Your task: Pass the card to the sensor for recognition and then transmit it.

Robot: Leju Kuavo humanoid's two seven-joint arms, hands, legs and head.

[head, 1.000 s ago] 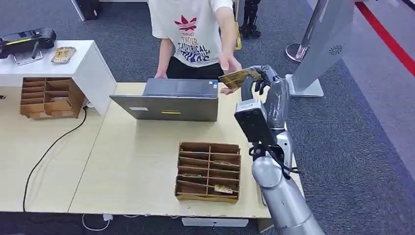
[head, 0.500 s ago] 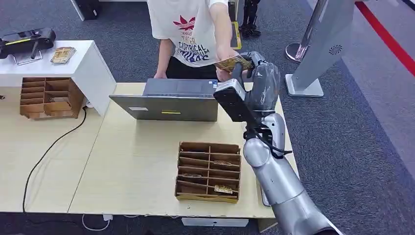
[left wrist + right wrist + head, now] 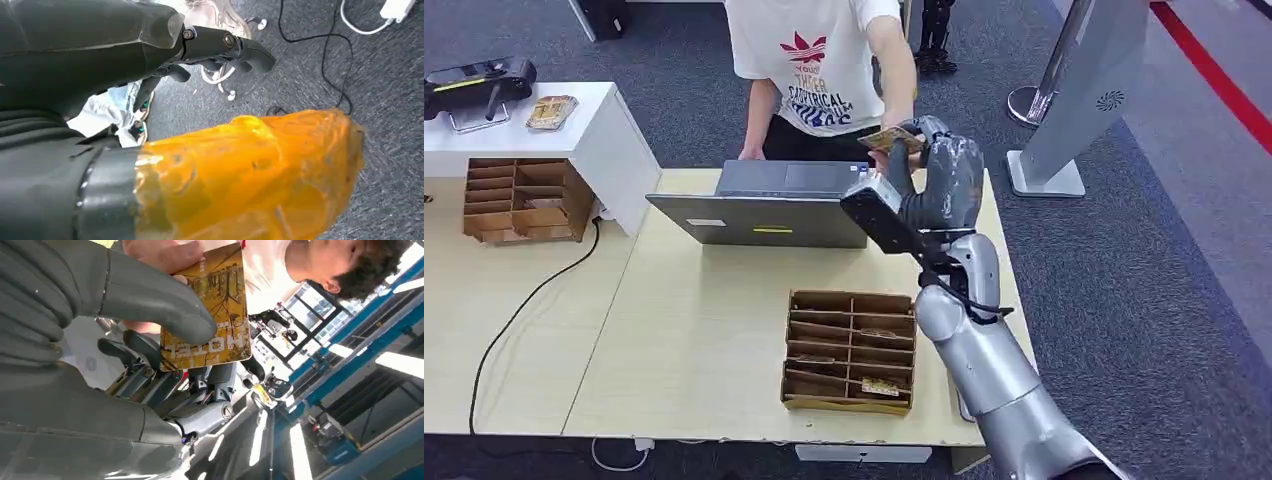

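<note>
- While I watch from the head view, the biggest thing before me is the table (image 3: 694, 330), pale wood, with a grey laptop (image 3: 764, 205) at its far edge and a person (image 3: 824, 70) standing just behind it in a white printed shirt.
- Nearer to me on the table sits a brown cardboard tray (image 3: 849, 350) split into slots, some with cards lying in them; a second tray (image 3: 519, 200) sits well off to the left beside a white counter.
- My right arm is raised over the far right part of the table, and its right hand (image 3: 929, 165) grips the card (image 3: 889, 138) at the top, just beside the laptop's far corner.
- At the right wrist I see the thick thumb (image 3: 165, 310) pressed flat on the card's printed face, with darker fingers behind it, so the card is pinched near one short end.
- A person's hand (image 3: 165, 255) touches the card's far end; I judge the hand-over is under way, though I cannot tell how firmly that hand has it.
- My left hand (image 3: 215, 42) hangs over grey carpet with its dark fingers curled in on nothing.
- As for the card itself, I take it for thin, light, stiff plastic with a glossy, slippery face.
- It will likely slide if pinched loosely and flex if squeezed hard, so the grip belongs flat on both faces near one end, leaving the other end free for the taker.
</note>
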